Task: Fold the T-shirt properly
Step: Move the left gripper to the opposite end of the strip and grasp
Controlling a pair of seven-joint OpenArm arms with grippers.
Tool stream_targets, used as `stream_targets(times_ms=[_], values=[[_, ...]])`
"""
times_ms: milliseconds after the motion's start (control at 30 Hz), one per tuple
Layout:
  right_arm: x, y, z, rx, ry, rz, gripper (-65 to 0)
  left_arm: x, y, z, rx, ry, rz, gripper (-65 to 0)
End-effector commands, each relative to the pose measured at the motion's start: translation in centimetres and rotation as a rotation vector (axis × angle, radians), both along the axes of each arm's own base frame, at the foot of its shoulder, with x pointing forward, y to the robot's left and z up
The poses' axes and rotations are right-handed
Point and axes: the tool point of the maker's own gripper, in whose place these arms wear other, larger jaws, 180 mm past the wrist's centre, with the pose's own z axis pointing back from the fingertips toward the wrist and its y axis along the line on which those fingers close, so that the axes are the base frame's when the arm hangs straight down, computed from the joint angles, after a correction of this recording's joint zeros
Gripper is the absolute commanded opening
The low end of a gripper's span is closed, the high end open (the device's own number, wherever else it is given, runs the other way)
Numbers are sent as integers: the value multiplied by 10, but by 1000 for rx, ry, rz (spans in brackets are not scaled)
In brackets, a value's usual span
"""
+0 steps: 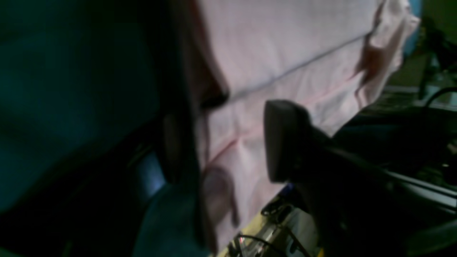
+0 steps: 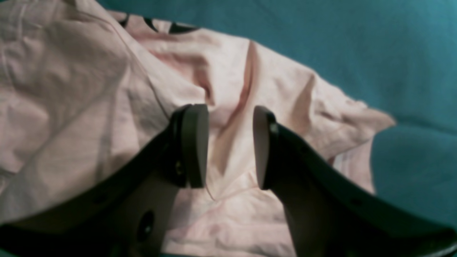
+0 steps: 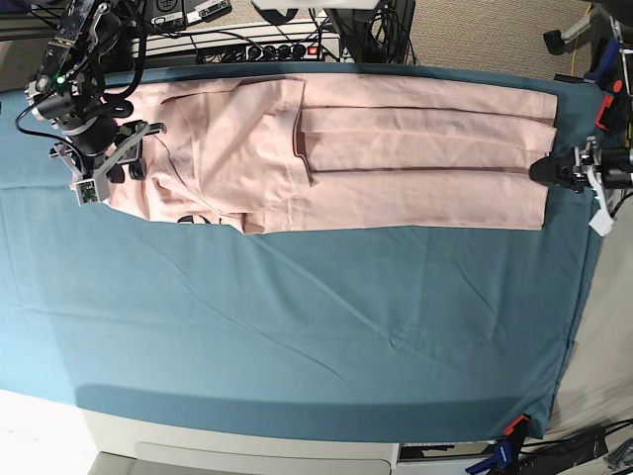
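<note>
The pale pink T-shirt (image 3: pixel 396 168) lies along the far part of the teal table cloth (image 3: pixel 316 327), folded lengthwise into a long band. A bit of its black lettering (image 3: pixel 203 218) shows at the near left edge. My left gripper (image 3: pixel 542 171) is at the shirt's right end. In the left wrist view its fingers (image 1: pixel 282 139) stand apart, with the shirt's edge (image 1: pixel 285 43) between them. My right gripper (image 3: pixel 111 163) is over the shirt's crumpled left end. It is open (image 2: pixel 230 146) well above wrinkled fabric (image 2: pixel 71 89), near the lettering (image 2: pixel 178 28).
Power strips and cables (image 3: pixel 247 45) run behind the table's far edge. The table's right edge is just beyond my left gripper. Clamps (image 3: pixel 509 427) hold the cloth at the near right corner. Bare teal cloth (image 2: pixel 357 43) lies beside the shirt.
</note>
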Motion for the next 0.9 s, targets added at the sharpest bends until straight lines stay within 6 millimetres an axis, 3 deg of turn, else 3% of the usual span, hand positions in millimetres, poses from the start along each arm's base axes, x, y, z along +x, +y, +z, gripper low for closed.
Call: stream_targets(times_ms=[0,467,867], values=[[6,-2,7,-1,-36,-1,-433,-11,2,-9,43,50,-40,-301],[4,-5,-1,14,-21,-12,-433,-37,-5,-23,35,104,-56,-303],[6,-5,1,15,-32,-11,-433,-44,-20,-16,47,62,-139,-303]])
